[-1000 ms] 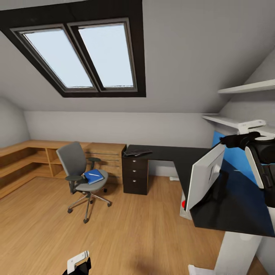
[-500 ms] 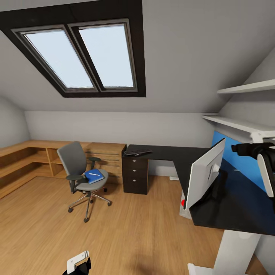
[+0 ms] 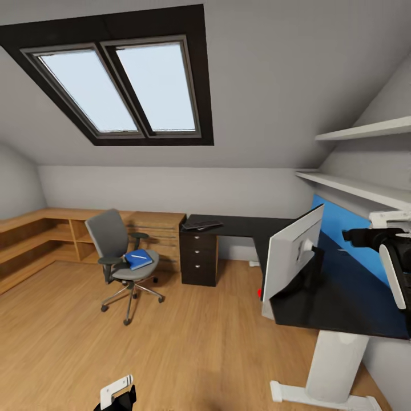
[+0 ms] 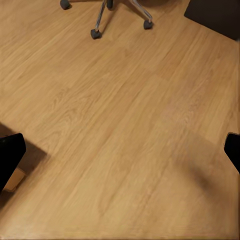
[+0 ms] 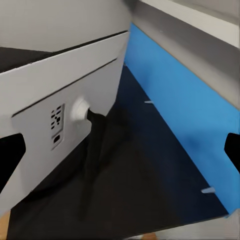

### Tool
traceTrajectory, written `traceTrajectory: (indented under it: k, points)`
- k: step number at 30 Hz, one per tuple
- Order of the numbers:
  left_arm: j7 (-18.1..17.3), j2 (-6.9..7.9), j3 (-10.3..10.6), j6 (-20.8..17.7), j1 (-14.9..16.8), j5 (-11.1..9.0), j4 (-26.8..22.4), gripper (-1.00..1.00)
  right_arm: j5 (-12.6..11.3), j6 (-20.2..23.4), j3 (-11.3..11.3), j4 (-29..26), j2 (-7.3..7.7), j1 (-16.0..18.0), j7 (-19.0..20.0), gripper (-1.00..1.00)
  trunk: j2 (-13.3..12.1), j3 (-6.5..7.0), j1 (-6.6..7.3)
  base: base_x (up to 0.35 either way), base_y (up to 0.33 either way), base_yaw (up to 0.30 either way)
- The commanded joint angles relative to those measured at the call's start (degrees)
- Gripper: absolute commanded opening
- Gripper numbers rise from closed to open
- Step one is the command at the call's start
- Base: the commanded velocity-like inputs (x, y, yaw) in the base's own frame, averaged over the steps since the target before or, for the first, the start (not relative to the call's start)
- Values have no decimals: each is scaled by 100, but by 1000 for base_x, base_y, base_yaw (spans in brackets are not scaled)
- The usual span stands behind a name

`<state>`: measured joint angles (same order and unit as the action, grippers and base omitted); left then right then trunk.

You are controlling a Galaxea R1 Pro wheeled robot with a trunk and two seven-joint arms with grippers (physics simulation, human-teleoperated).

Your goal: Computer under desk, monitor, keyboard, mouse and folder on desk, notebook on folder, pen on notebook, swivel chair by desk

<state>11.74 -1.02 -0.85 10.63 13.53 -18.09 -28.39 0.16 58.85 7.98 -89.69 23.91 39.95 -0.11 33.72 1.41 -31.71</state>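
One monitor (image 3: 291, 254) stands on the desk (image 3: 342, 297) just beside the spread right hand (image 3: 357, 236)

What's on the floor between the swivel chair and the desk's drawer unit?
Head view: bare wooden floor separates the swivel chair, carrying the blue folder, from the desk's drawer unit. Behind that gap stands a light wooden chest.
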Motion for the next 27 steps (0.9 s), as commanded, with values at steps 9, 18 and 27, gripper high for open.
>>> traceTrajectory:
  k: [9, 18, 27]
  points:
    - [3, -9, -8, 19, 3, -30, 1, 100, 10, -468, -6, 12, -300, -432, -2, 100, 3, -2, 0, -37, -54, 0]
    - [-13, -11, -6, 11, 1, -42, 27, 100, 6, -2467, -7, 1251, -998, -1003, -703, 100, 3, -2, 0, -2, -3, 0]
    - [1, -12, 5, 24, 1, -46, 152, 100, -17, -5473, -36, 3523, -1434, -1065, -1072, 100, 3, -2, 0, 0, 0, 0]
